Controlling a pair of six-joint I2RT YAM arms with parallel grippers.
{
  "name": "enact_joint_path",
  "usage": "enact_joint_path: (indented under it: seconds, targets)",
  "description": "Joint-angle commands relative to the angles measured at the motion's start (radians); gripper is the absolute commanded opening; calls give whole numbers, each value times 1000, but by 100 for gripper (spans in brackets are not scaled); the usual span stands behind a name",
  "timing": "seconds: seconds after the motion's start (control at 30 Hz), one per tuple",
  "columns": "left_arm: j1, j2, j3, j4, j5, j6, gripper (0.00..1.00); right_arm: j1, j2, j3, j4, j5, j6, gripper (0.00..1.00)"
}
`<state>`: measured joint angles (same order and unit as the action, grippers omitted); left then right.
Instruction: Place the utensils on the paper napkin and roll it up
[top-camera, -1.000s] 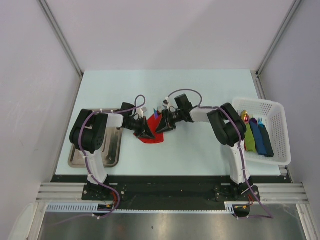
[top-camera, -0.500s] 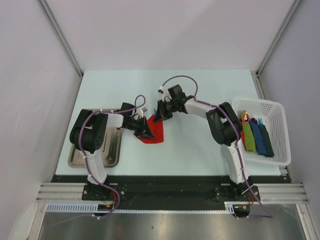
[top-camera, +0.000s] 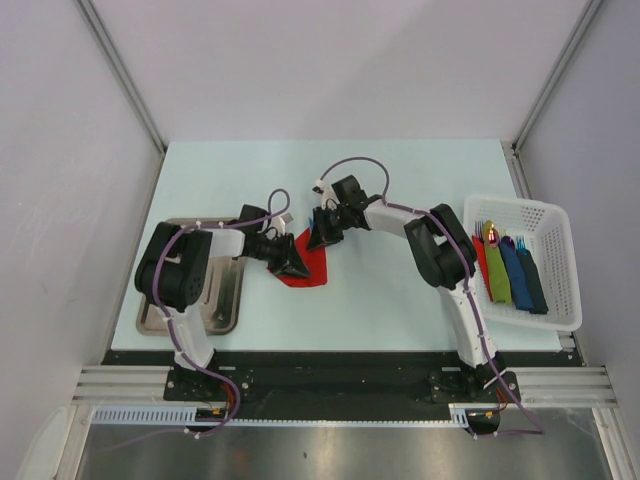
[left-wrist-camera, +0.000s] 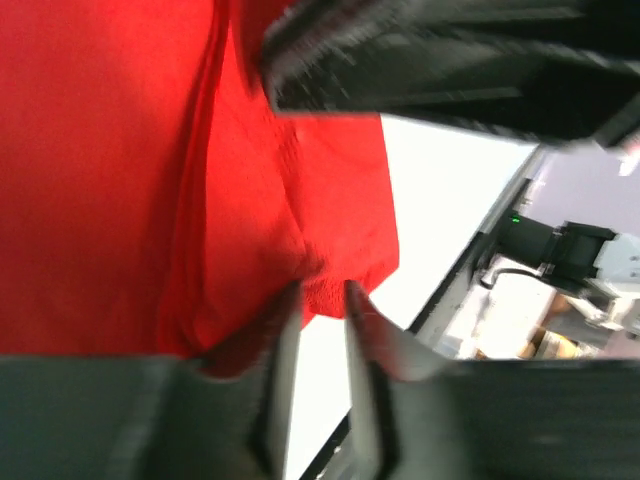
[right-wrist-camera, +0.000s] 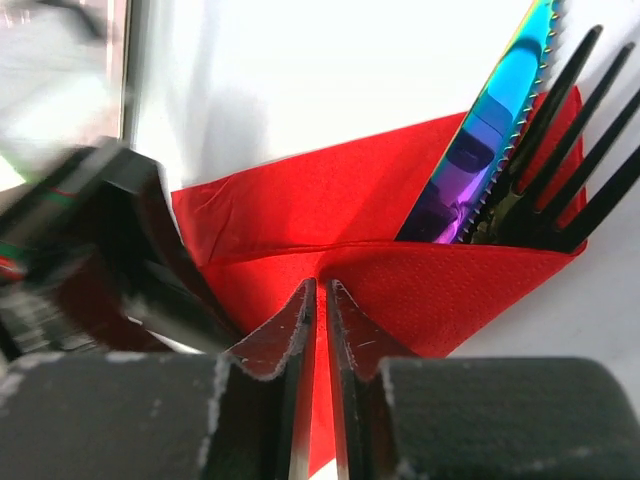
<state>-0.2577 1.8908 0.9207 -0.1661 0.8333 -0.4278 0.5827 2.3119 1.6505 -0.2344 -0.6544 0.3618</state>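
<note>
The red paper napkin (top-camera: 308, 268) lies mid-table, partly folded over the utensils. In the right wrist view the napkin (right-wrist-camera: 300, 205) covers an iridescent knife (right-wrist-camera: 480, 150) and a black fork (right-wrist-camera: 575, 120), whose upper ends stick out at the top right. My right gripper (top-camera: 320, 236) is at the napkin's far edge; in its wrist view the gripper (right-wrist-camera: 318, 288) is shut on a fold of the napkin. My left gripper (top-camera: 293, 262) is at the napkin's left side; in its wrist view the gripper (left-wrist-camera: 320, 295) is letting go of the napkin's edge (left-wrist-camera: 345, 250).
A white basket (top-camera: 545, 215) at the right holds a green roll (top-camera: 497, 278), a blue roll (top-camera: 514, 272) and a dark roll. A metal tray (top-camera: 218, 300) lies at the left under my left arm.
My right gripper has moved down a little at the napkin's far edge. My left gripper has stayed on the napkin's left side.
</note>
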Motion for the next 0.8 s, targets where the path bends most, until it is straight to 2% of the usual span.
enact_joint_path:
  seconds: [0.0,0.13,0.23,0.3,0.47,0.67,0.77]
  targets:
    - [70,-137,-33,-76,-161,95,44,-3,52,2,-88,139,-90,13]
    - [149,-245,-29,-206,-236,139,59,8,58,-8,-89,144,-104,13]
    - [184,-257,-32,-262,-290,182,64,14,63,-4,-91,150,-101,12]
    - [187,-257,-46,-262,-313,189,71,12,69,-4,-89,150,-87,11]
    - [186,-170,-59,-237,-333,155,73,12,73,-9,-103,156,-80,11]
    - [141,-88,-79,-113,-162,93,69,16,73,-9,-106,165,-76,10]
    - [112,-49,-82,6,-91,52,68,16,73,-8,-108,168,-72,10]
